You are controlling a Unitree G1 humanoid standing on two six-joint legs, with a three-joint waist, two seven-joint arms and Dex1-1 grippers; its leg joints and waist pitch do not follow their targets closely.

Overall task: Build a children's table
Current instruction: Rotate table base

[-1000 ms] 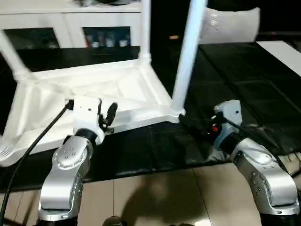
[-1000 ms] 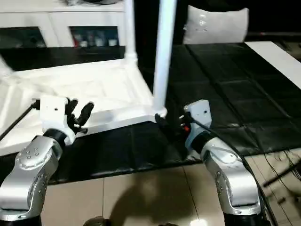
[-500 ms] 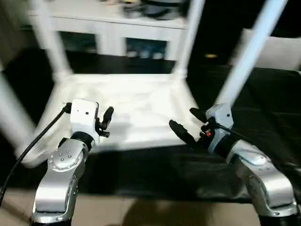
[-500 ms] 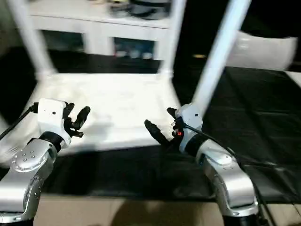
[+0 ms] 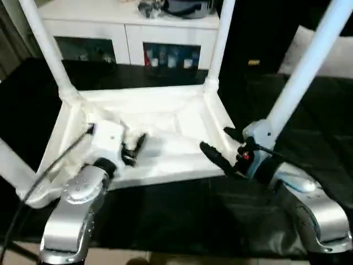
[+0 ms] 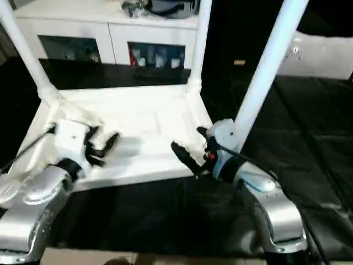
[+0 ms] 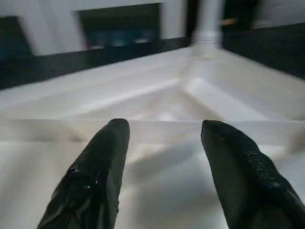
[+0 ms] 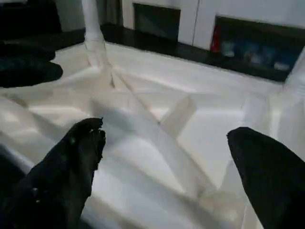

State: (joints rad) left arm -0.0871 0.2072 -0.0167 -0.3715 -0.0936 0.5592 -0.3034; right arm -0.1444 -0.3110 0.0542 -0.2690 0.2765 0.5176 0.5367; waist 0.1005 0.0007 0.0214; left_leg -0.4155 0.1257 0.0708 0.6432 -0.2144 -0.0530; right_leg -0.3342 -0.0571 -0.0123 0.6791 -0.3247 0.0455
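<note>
Children's table (image 5: 165, 118): lies upside down on the black-covered work table (image 5: 309, 138), ribbed underside facing up, white legs standing up from the corner sockets.
Legs: one rises from the far left corner (image 5: 47, 47), one from the far right corner (image 5: 219, 38), one from the near right corner (image 5: 306, 63) leaning a little to the right; a fourth (image 5: 11, 165) slants up and out of sight at the near left corner.
Left gripper (image 5: 134, 149): hovers over the near left part of the upturned top, black fingers (image 7: 102, 157) parted with a clear gap between them, nothing held; from the left wrist, the white ribs of the underside lie just beyond the tips.
Right gripper (image 5: 220, 146): at the near right edge of the top, just beside the base of the near right leg, fingers (image 8: 78, 152) spread wide and empty; whether a tip touches the rim, I cannot tell.
Behind the work table: a white cabinet (image 5: 132, 30) with dark glass-fronted compartments, some dark items on top of it.
Near edge: a strip of pale floor (image 5: 165, 259) shows below the black cover.
</note>
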